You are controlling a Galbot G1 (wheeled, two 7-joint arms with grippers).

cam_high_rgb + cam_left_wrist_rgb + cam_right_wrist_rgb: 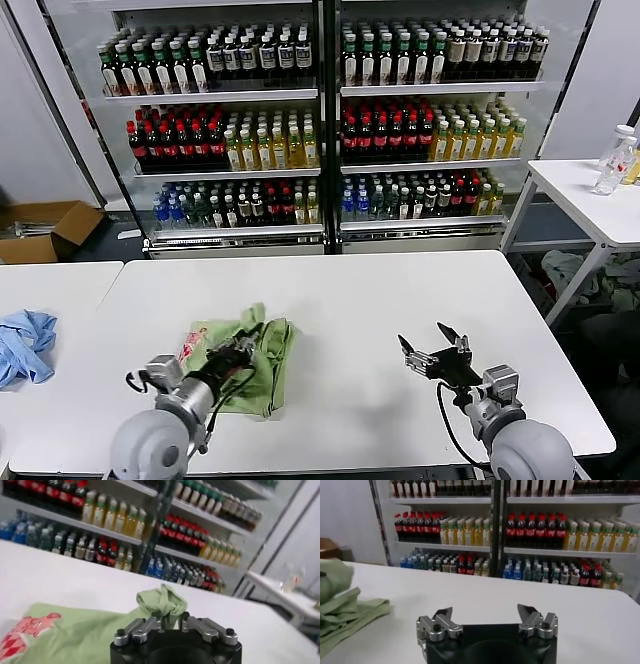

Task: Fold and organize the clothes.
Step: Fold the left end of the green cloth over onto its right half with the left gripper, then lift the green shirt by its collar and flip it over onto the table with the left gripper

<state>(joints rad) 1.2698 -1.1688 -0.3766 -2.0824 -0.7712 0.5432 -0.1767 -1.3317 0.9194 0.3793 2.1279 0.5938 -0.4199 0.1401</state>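
Observation:
The light green polo shirt lies crumpled on the white table, left of centre, its red-and-white printed patch showing at its left edge. My left gripper is over the shirt and shut on a bunched fold of it; in the left wrist view the fold rises between the closed fingers, with the patch beside it. My right gripper is open and empty, well above the bare table to the right of the shirt. The right wrist view shows the shirt's edge off to one side.
A light blue garment lies on a separate white table at the left. Shelves of bottled drinks stand behind the table. Another small table with a bottle stands at the right. A cardboard box sits on the floor at left.

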